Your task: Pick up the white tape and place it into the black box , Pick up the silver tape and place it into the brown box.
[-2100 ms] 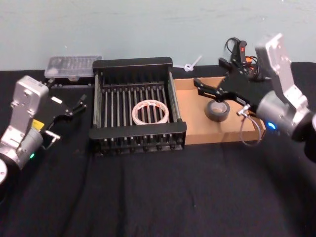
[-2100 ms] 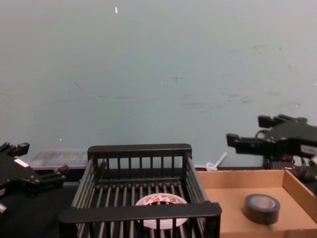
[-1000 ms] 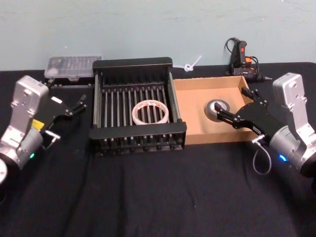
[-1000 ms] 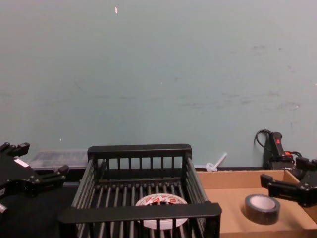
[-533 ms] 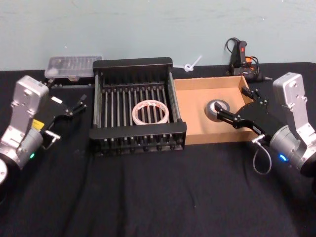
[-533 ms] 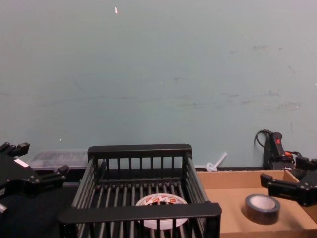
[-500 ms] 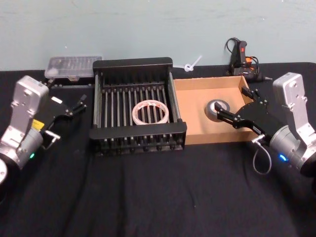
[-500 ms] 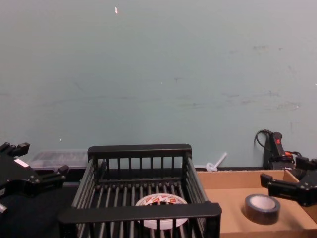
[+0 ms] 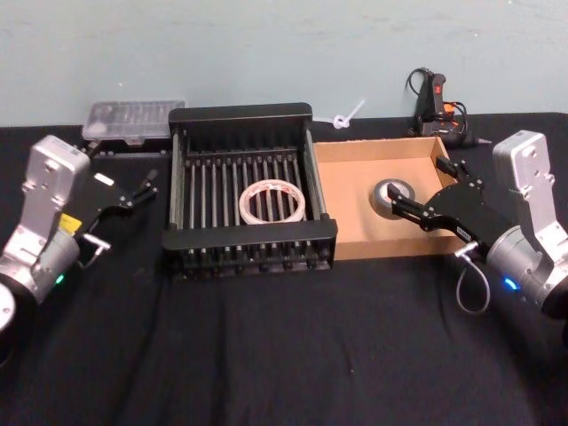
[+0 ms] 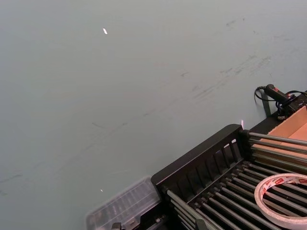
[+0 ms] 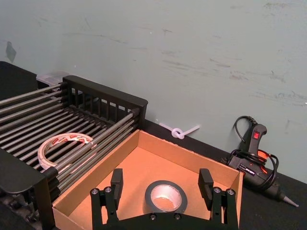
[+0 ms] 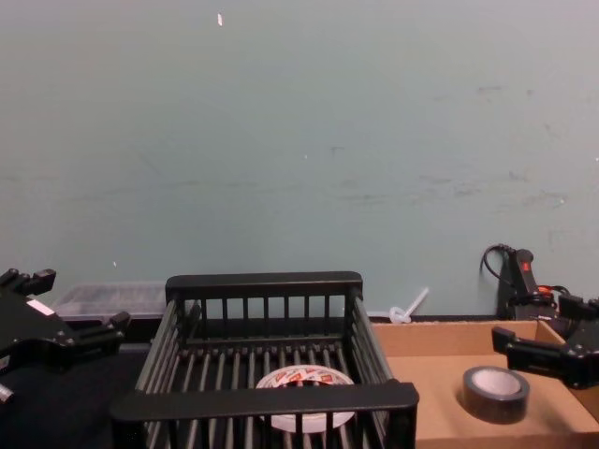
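Black-clothed table [image 9: 293, 355]: white tape [image 9: 272, 201] inside black box [image 9: 248, 240].

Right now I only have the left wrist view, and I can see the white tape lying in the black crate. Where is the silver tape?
Observer: The silver tape lies flat inside the brown box.
Operator: Is the right gripper holding it?
Observer: No. The right gripper is open, close by the roll and not clamped on it.
Operator: And my left gripper?
Observer: The left gripper is open, off the left side of the black box.
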You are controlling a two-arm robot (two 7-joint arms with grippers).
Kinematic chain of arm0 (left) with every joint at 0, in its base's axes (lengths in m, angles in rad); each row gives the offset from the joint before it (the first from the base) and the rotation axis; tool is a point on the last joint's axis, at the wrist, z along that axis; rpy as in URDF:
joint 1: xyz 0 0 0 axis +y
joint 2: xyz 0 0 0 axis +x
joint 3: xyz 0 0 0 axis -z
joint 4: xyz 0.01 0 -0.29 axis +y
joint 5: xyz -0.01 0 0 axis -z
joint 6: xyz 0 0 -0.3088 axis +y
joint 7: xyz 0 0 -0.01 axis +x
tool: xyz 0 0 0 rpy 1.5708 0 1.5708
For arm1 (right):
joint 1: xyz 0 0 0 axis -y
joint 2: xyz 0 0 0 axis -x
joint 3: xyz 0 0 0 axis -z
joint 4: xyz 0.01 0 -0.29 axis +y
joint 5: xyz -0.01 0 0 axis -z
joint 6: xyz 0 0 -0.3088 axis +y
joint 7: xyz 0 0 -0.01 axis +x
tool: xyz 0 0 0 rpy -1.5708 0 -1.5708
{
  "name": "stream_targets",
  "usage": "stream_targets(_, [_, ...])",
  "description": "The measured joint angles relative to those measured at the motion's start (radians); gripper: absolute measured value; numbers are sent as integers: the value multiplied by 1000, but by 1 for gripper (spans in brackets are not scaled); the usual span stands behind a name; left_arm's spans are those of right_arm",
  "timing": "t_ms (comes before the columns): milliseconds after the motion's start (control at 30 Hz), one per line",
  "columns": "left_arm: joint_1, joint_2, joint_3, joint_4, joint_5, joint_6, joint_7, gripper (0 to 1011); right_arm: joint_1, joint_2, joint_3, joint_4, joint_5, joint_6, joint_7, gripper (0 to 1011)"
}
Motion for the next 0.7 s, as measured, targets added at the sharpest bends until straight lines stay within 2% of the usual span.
stream_targets(700, [0,0,0,0,0,0,0,1001,0,0,0,0,1,0,0,1003])
